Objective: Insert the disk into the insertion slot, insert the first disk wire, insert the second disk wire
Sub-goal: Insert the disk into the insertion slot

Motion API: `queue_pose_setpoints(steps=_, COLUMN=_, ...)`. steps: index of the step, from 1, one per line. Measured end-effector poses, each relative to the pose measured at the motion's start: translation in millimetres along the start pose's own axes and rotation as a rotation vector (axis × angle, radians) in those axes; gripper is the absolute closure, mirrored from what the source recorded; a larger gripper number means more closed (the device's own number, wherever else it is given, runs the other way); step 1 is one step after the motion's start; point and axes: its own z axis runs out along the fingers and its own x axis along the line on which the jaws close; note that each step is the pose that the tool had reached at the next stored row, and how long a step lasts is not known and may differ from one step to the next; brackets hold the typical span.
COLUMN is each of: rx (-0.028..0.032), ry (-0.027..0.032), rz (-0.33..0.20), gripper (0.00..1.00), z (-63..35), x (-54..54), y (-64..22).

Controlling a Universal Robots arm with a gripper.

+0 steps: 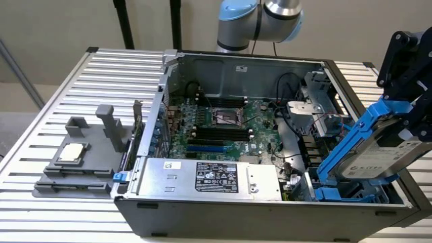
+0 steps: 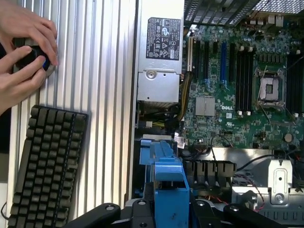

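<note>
The fingers [image 2: 138, 212] of your gripper [image 1: 409, 119] are clamped on the disk [image 1: 379, 152] — its blue carrier hangs tilted, lower end just over the insertion slot [image 1: 335, 194] in the computer case's [image 1: 270, 212] near corner, on the exterior view's right. Lowered at this tilt, it could jam on the rails or snag the wires [image 1: 329, 119] nearby.

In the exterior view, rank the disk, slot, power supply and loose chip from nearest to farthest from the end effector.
1. disk: held by the end effector, exterior view's right.
2. slot: just below the disk, inside the case.
3. power supply: mid-case, front wall.
4. chip: on the grey tray outside the case, exterior view's left.
</note>
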Motion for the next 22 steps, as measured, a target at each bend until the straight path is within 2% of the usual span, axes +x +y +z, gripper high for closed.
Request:
queue_pose_setpoints(steps=6, rx=0.0016, ry=-0.0017, rz=0.029, gripper=0.68, z=10.8, x=-0.6, y=-0.3)
queue_pose_setpoints(steps=11, rx=0.0002, ry=-0.0020, rz=0.039, gripper=0.68, z=13.1, x=-5.5, y=-0.6)
queue_pose_setpoints(steps=17, rx=-0.0056, ry=0.0007, rz=0.041, gripper=0.68, z=15.1, x=-6.3, y=-7.3)
queue_pose_setpoints(steps=19, rx=-0.0123, ry=0.0008, rz=0.042, gripper=0.68, z=16.1, x=-6.3, y=-7.8)
queue_pose_setpoints(steps=22, rx=-0.0179, ry=0.0008, rz=0.042, gripper=0.68, z=17.8, x=-6.2, y=-7.8)
